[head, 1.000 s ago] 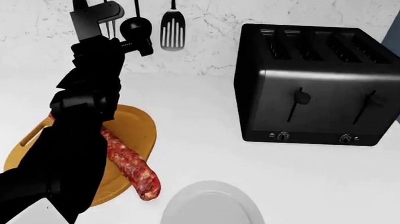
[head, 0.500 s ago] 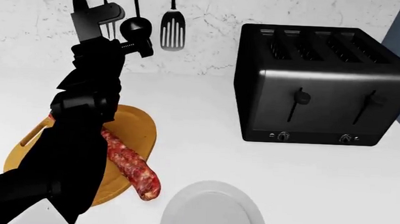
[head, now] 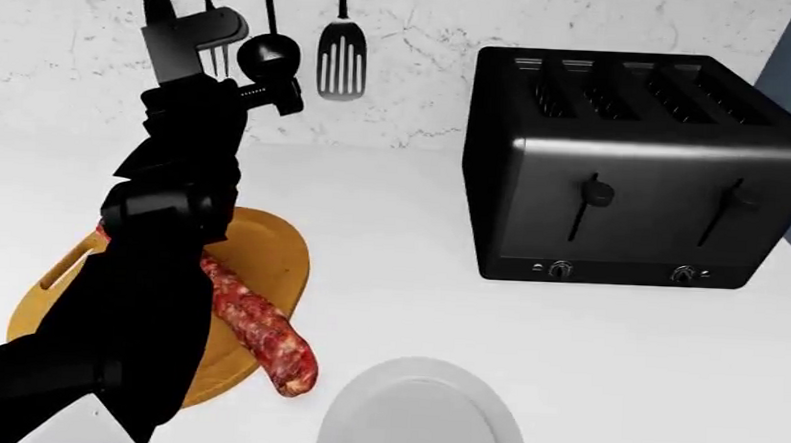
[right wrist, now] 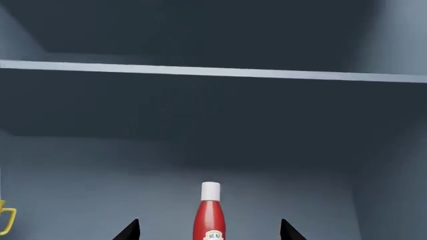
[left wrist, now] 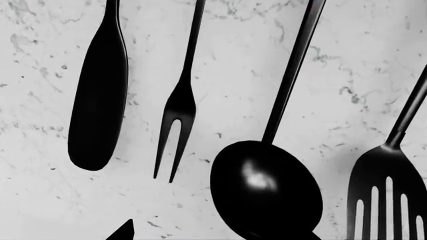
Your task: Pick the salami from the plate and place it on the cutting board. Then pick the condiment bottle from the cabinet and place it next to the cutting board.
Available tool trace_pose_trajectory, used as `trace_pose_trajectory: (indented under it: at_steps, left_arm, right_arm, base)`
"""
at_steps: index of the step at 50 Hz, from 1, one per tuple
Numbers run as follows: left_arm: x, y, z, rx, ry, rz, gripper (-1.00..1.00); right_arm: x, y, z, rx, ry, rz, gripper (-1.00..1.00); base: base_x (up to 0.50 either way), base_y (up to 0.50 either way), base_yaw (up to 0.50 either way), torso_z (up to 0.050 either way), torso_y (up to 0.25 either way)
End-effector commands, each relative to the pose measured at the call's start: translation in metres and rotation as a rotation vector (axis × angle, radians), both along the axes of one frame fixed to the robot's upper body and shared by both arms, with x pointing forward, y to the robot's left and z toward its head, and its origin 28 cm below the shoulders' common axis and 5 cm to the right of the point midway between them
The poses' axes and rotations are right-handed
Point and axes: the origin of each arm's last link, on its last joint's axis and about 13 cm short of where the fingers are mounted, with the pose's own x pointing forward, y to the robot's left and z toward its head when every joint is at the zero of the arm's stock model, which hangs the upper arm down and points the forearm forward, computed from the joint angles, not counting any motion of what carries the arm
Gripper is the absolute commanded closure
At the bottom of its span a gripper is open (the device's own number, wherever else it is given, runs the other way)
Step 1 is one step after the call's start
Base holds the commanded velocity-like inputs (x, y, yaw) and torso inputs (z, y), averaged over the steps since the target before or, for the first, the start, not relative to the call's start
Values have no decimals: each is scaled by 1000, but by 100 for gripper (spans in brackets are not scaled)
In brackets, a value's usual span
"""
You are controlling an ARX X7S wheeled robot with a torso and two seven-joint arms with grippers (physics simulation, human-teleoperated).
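Note:
The salami (head: 260, 331) lies across the cutting board (head: 267, 251) at the left of the counter, its near end sticking out past the board's rim. The white plate (head: 421, 418) in front is bare. My left arm is raised over the board, and its left gripper (head: 223, 49) is open and empty up by the hanging utensils; both fingertips show in the left wrist view. In the right wrist view the red condiment bottle (right wrist: 209, 215) stands upright in the cabinet, a little beyond my open right gripper (right wrist: 208, 231) and centred between its tips.
A large black toaster (head: 638, 172) stands at the back right of the counter. Black utensils hang on the marble wall: a ladle (left wrist: 267, 190), a fork (left wrist: 177, 110) and a slotted spatula (head: 342, 54). A cabinet shelf (right wrist: 213, 72) runs above the bottle; a yellow mug (right wrist: 5, 217) shows at the edge.

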Motion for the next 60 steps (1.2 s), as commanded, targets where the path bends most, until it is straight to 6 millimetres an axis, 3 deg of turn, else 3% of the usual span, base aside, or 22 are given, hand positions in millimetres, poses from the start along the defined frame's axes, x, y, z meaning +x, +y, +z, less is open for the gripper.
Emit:
trace_pose_trajectory:
  at_steps: [1,17,26,36,43,60]
  left_arm:
    - [0,0,-1,2,2,2,-100]
    - [0,0,-1,17,5,9,-100]
    - [0,-1,-2,24,6,6,-100]
    - [0,-1,-2,33,9,6,-100]
    - [0,-1,-2,30,7,6,-100]
    - [0,-1,-2,29,1,-2,-100]
  right_arm:
    - [31,7,34,1,45,-49,-100]
    - [79,10,79,25,81,-57,-100]
    - [108,12,87,26,135,-22,-100]
    - [143,0,81,78,251,-53,-100]
    - [163,2,69,77,330,2,-100]
    - [184,-1,52,113,428,108,-100]
  base:
    - [0,0,0,0,0]
    - [0,0,0,0,0]
    - [0,0,0,0,0]
    - [0,0,0,0,0]
    - [0,0,0,0,0]
    - [0,0,0,0,0]
